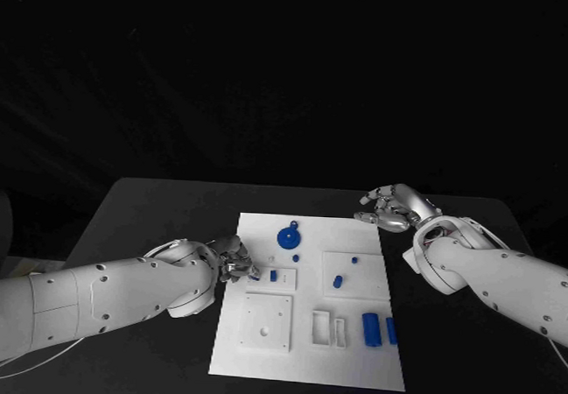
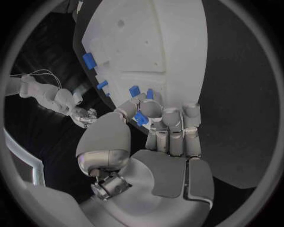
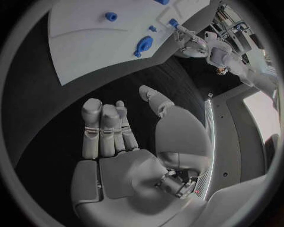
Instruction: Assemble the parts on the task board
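At the left edge of the white board [image 1: 258, 371] on the counter [image 1: 157, 209], the left hand [image 1: 231, 258] pinched a small blue part [image 2: 140, 117] between thumb and fingers. Off the board's far right corner, the right hand [image 1: 397, 208] hovered, fingers loosely apart, holding nothing.

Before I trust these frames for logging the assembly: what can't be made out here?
- Head view: the left hand covers the task board's left edge, hiding its grip.
- Left wrist view: its fingers cover most of a small blue part; shape unclear.
- Head view: right hand faces away; palm unseen.
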